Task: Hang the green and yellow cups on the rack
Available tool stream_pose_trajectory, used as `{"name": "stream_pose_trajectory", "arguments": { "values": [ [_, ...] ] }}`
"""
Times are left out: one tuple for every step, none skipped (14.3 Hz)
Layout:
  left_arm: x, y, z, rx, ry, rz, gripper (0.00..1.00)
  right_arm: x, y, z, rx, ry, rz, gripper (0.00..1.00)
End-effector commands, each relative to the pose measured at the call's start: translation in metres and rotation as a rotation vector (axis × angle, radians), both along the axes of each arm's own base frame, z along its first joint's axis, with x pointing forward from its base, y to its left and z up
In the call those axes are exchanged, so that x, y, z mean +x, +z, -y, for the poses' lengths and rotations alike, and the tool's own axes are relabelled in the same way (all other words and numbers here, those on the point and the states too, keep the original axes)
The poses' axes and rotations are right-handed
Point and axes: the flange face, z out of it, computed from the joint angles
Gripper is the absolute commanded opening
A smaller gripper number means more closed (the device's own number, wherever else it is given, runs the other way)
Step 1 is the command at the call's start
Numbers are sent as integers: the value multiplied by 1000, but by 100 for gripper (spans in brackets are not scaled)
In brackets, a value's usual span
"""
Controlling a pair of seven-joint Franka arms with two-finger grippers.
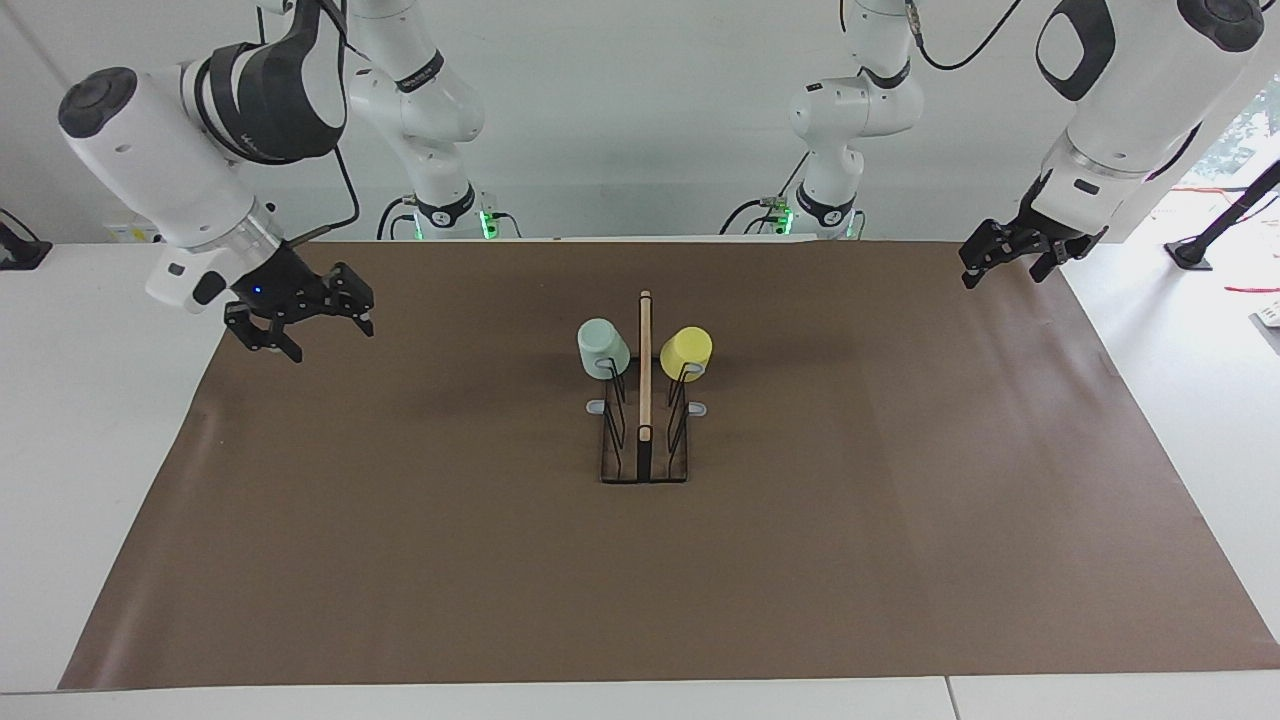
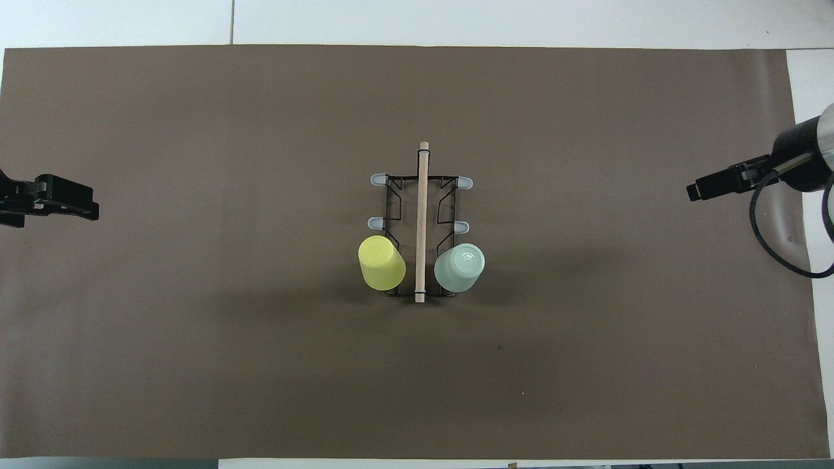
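Brown mat [image 1: 400, 560] — both cups [image 1: 603, 347] racked, well apart from wide-open, empty jaws.

Rack prongs [image 1: 610, 385] under both cups hidden; left hand [image 2: 49, 202] cut by the overhead view's edge.

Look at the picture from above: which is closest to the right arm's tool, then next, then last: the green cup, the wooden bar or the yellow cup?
Counting from the right tool, which hangs over the mat's edge:
1. The green cup, on the rack's prong toward the right arm's end.
2. The wooden bar, in the rack's middle.
3. The yellow cup, on a prong toward the left arm's end.
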Motion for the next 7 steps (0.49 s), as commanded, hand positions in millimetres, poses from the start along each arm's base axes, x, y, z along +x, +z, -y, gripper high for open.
{"name": "stream_pose_trajectory", "arguments": {
  "values": [
    [-2,1,-2,17,-6,10,100,-12,29,-6,-44,-72,-58,100],
    [-3,2,-2,17,-6,11,100,-23,35,-18,-67,-81,-101,100],
    [-3,2,-2,17,-6,11,100,-30,40,-1,-84,-139,-125,100],
    [-3,2,-2,17,-6,11,100,-35,46,7,-85,-163,-127,100],
    [-2,1,-2,17,-6,10,100,-40,49,12,-85,-172,-119,100],
    [-3,1,-2,17,-6,10,100,-45,47,15,-90,-175,-127,100],
    [-3,2,-2,17,-6,11,100,-52,46,22,-96,-188,-130,100]
  ]
}}
